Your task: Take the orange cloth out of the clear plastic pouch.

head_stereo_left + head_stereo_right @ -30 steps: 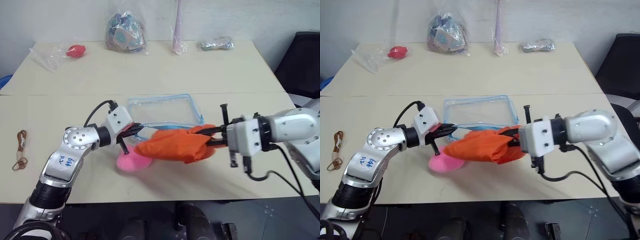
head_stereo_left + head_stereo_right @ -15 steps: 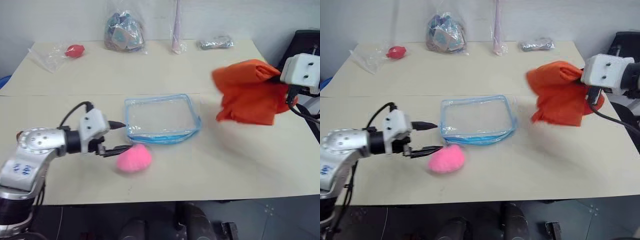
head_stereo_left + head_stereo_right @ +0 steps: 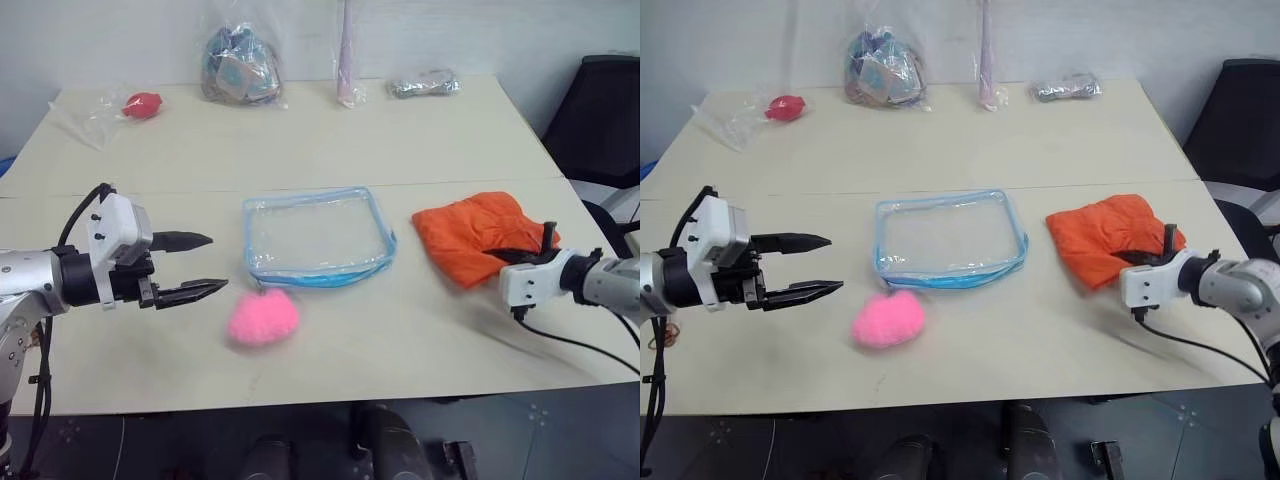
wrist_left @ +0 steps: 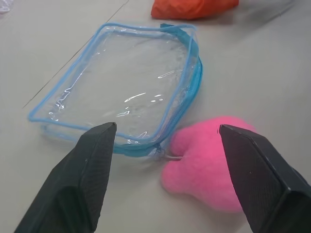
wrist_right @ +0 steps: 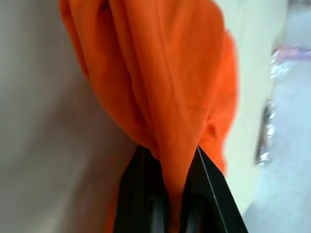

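No readable writing anywhere. The right pincer (image 5: 172, 194) pinches the orange cloth (image 3: 475, 233) on the table (image 3: 400, 140); the left pincer (image 3: 196, 266) gapes empty beside the clear plastic pouch (image 3: 317, 238).

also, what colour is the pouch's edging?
Light blue on the clear plastic pouch; clearest in the left wrist view.

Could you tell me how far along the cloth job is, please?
Mostly done: the orange cloth lies on the table, to the right of the empty clear pouch and apart from it. In hand: the right gripper is pinching a fold of it. Left: letting go. The left gripper is open, beside the pink pompom.
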